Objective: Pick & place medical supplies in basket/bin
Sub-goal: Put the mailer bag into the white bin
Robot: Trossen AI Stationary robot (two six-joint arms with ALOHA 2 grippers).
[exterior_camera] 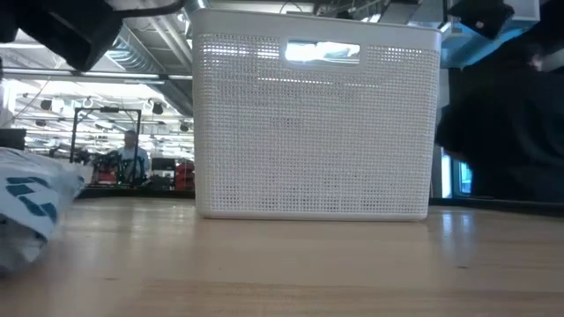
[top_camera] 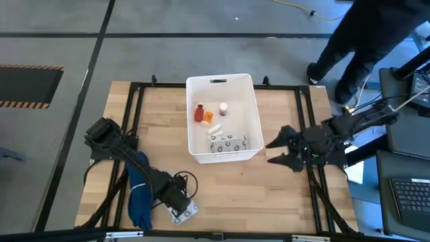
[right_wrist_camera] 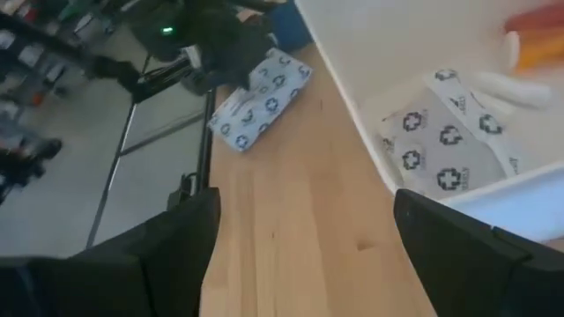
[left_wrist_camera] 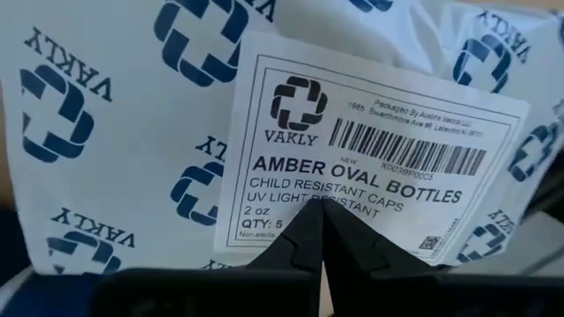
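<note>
1. The white bin (top_camera: 224,118) sits at centre of the high view on the wooden table (top_camera: 228,195), handle slot at its upper short wall.
2. Inside the bin: a red bottle (top_camera: 199,113), an orange-topped vial (top_camera: 209,117), a pink-topped vial (top_camera: 223,108), a white cylinder (top_camera: 215,128), and a printed soft packet (top_camera: 227,142) against the lower wall.
3. The left gripper (top_camera: 180,205), lower left of the high view, is clenched, fingertips meeting on a white printed packet (left_wrist_camera: 176,132) labelled "Amber Oval Bottles"; blue material (top_camera: 140,191) lies just beside it.
4. The right gripper (top_camera: 277,151) is released, jaws spread wide, just right of the bin, holding nothing.
5. A person (top_camera: 366,40) stands at upper right.
</note>
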